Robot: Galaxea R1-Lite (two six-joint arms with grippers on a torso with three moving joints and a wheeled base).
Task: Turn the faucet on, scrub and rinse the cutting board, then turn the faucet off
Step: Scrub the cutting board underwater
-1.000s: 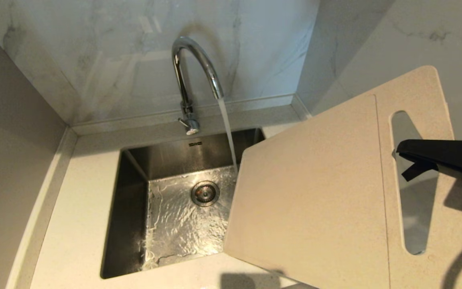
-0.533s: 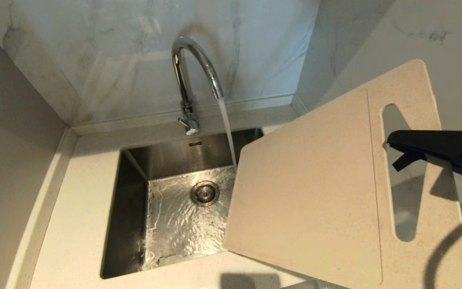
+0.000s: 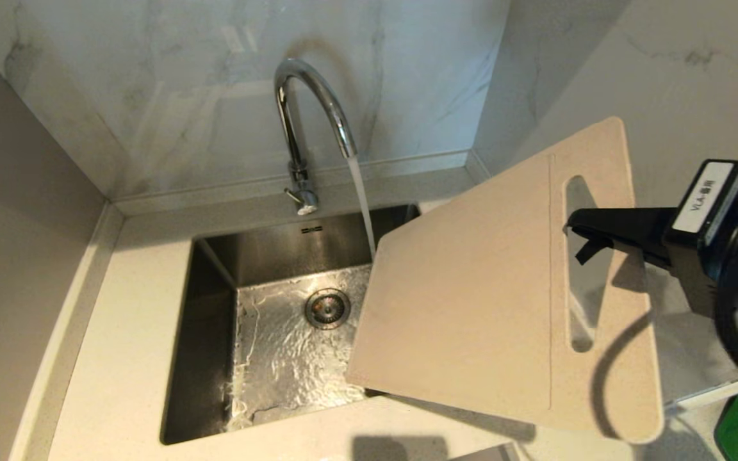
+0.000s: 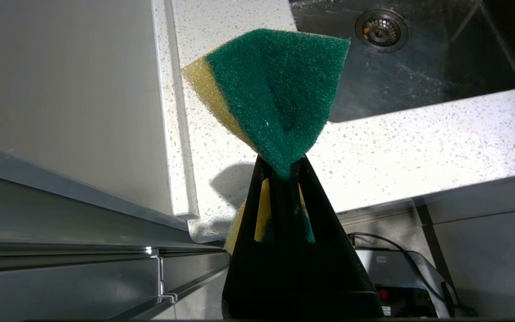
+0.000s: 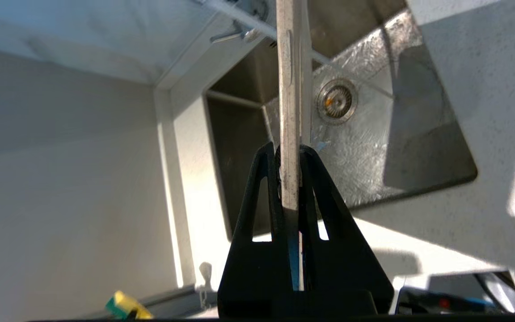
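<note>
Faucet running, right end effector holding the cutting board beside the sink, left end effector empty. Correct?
Not quite. The left end effector isn't empty: the left wrist view shows it shut on a sponge. The rest holds: faucet running, right end effector holding the cutting board.

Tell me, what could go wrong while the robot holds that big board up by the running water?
The right gripper pinches the cutting board only at its slot-handle edge, so the wide board might twist or slip into the sink. The faucet is running, and water hitting the tilted board could splash onto the counter. The left gripper holds the sponge by its squeezed middle, so hard scrubbing might pull it loose.
</note>
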